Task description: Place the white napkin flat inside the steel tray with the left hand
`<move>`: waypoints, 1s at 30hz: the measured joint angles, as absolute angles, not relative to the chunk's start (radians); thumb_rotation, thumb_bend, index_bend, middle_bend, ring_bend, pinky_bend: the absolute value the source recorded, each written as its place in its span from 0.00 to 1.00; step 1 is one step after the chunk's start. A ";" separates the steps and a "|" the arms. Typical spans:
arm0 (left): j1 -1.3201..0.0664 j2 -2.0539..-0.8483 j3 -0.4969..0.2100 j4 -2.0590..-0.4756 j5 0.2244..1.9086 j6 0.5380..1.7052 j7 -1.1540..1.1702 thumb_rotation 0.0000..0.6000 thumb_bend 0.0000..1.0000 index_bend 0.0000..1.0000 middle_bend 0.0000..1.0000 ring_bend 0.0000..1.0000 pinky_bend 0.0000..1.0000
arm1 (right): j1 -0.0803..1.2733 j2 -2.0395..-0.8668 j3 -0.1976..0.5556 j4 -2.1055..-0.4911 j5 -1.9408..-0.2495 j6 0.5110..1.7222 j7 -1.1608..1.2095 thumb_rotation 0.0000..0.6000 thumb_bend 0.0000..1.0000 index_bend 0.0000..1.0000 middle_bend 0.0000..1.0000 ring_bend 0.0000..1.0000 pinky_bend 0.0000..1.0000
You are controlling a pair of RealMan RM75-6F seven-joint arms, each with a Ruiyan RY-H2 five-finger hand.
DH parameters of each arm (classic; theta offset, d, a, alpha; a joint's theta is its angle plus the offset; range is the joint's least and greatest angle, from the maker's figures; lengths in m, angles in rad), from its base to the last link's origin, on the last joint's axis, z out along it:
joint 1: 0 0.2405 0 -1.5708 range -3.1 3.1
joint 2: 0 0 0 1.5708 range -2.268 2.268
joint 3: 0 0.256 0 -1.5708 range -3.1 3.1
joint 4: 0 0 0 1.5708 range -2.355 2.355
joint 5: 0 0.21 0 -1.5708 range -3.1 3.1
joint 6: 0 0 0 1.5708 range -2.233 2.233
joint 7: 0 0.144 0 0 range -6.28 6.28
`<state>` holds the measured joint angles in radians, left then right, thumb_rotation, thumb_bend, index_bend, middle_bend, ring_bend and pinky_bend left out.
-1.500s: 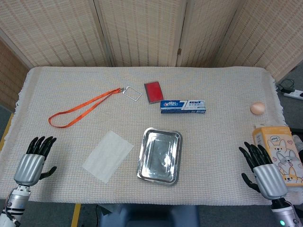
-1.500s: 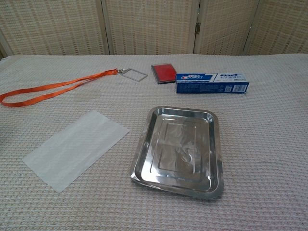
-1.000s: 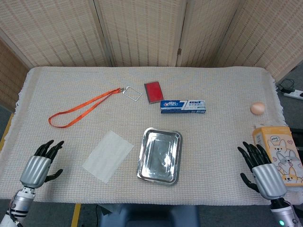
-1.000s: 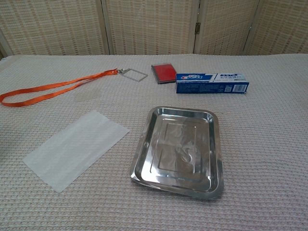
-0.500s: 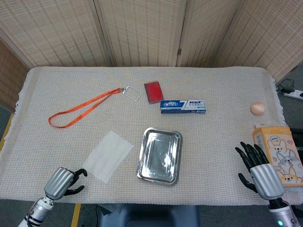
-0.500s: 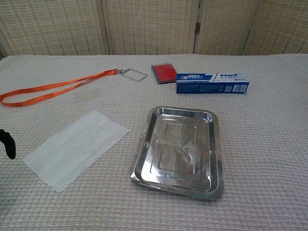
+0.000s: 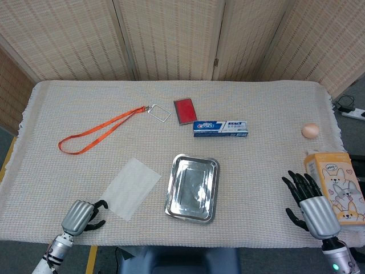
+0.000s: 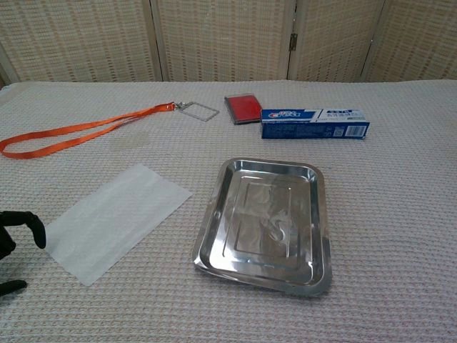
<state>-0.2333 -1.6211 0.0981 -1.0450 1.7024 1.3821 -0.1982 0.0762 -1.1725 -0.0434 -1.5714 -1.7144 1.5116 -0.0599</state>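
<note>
The white napkin (image 7: 130, 187) lies flat on the tablecloth, just left of the steel tray (image 7: 171, 188); the chest view shows the napkin (image 8: 114, 220) beside the tray (image 8: 208, 229), which holds nothing. My left hand (image 7: 80, 216) is low at the front edge, its dark fingers curved toward the napkin's near-left corner. At the chest view's left edge, the left hand (image 8: 16, 239) shows fingers and thumb apart with nothing between them, right at that corner. My right hand (image 7: 311, 208) hovers with fingers spread at the front right, holding nothing.
An orange lanyard (image 7: 94, 132) lies at the back left. A red card (image 7: 184, 109) and a blue toothpaste box (image 7: 220, 128) sit behind the tray. An egg (image 7: 309, 131) and an orange carton with dog pictures (image 7: 336, 185) stand by the right edge, close to the right hand.
My left hand has swung from the far left front in toward the napkin's near-left corner and turned its fingers toward it. The right hand drifted slightly inward. Napkin and tray have not moved.
</note>
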 measured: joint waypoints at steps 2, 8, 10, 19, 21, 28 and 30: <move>-0.237 -1.629 0.092 -1.033 1.688 1.364 -0.192 1.00 0.26 0.48 1.00 0.97 1.00 | 0.077 -1.173 -0.042 -1.571 -1.713 1.511 -0.059 1.00 0.40 0.00 0.00 0.00 0.00; -0.256 -1.637 0.080 -1.028 1.665 1.332 -0.189 1.00 0.29 0.47 1.00 0.97 1.00 | 0.078 -1.174 -0.041 -1.569 -1.706 1.507 -0.061 1.00 0.40 0.00 0.00 0.00 0.00; -0.261 -1.639 0.080 -1.025 1.663 1.325 -0.190 1.00 0.29 0.47 1.00 0.97 1.00 | 0.079 -1.175 -0.040 -1.568 -1.704 1.505 -0.062 1.00 0.40 0.00 0.00 0.00 0.00; -0.280 -1.658 0.081 -1.000 1.663 1.316 -0.194 1.00 0.29 0.46 1.00 0.97 1.00 | 0.080 -1.176 -0.040 -1.568 -1.698 1.499 -0.064 1.00 0.40 0.00 0.00 0.00 0.00; -0.285 -1.659 0.081 -1.000 1.664 1.315 -0.192 1.00 0.29 0.46 1.00 0.97 1.00 | 0.081 -1.176 -0.040 -1.568 -1.696 1.497 -0.063 1.00 0.40 0.00 0.00 0.00 0.00; -0.299 -1.662 0.081 -1.004 1.662 1.302 -0.187 1.00 0.29 0.45 1.00 0.97 1.00 | 0.080 -1.173 -0.040 -1.570 -1.697 1.503 -0.061 1.00 0.40 0.00 0.00 0.00 0.00; -0.303 -1.664 0.080 -1.002 1.659 1.298 -0.188 1.00 0.29 0.44 1.00 0.97 1.00 | 0.078 -1.172 -0.041 -1.571 -1.700 1.506 -0.059 1.00 0.40 0.00 0.00 0.00 0.00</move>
<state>-0.3032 -1.6643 0.0800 -1.0019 1.6589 1.2981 -0.1883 0.0783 -1.1716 -0.0406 -1.5712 -1.6999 1.5062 -0.0595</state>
